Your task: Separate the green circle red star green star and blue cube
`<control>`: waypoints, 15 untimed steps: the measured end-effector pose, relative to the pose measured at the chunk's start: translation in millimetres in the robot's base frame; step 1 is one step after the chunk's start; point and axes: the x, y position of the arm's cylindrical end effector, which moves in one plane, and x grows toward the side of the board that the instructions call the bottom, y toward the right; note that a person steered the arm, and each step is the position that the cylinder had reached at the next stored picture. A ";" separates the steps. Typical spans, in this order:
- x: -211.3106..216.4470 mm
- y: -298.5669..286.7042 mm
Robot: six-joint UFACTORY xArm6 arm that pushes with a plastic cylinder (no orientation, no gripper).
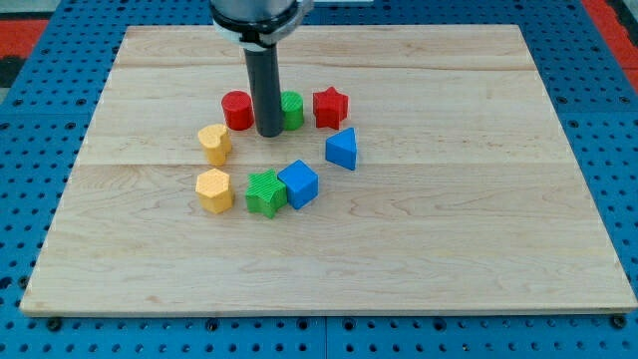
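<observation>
Wooden board on blue pegboard. No fingers on this rig, just a rod, so nothing is held.

My tip sits down between red circle on the view's left and green circle on the view's right, partly covering the green one.

Red star just right of green circle.

Blue triangle below the star.

Blue cube touches green star at the view's bottom.

Yellow hexagon left of green star, yellow heart above it.
</observation>
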 end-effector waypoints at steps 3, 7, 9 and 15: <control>10.9 40.3; -12.5 115.3; -70.7 22.4; 118.6 -17.5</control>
